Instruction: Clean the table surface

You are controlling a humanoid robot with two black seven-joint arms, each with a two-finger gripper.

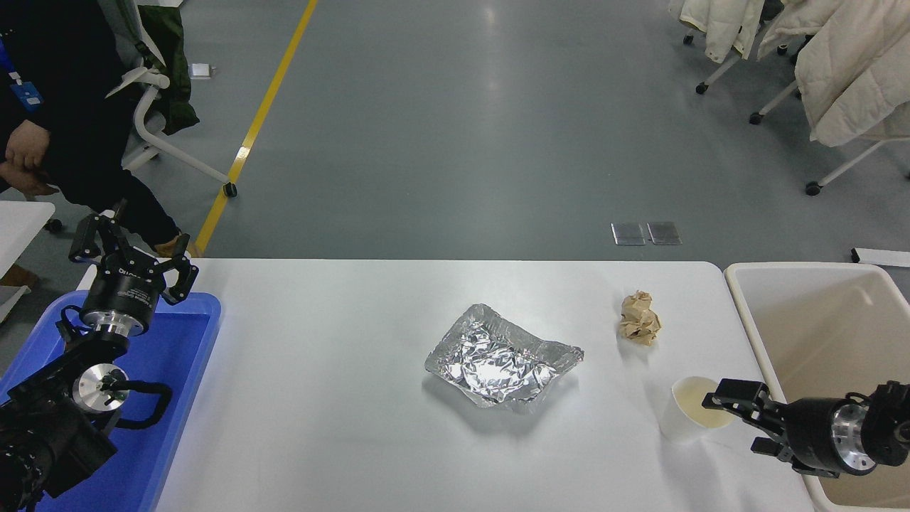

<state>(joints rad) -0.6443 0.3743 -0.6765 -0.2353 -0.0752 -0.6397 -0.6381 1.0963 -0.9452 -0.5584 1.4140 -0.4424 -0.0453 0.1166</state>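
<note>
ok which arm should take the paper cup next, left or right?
Right. The right gripper is open at the paper cup, beside the cream bin. The left gripper sits over the blue tray, across the table surface.

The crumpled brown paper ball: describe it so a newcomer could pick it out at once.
Start at the white table surface and go to its right end, beside the cream-white bin. There, near the far edge, lies the crumpled brown paper ball, beyond the white paper cup and right of the foil tray. It is the only tan, wadded item; its neighbours are silver or white.
</note>
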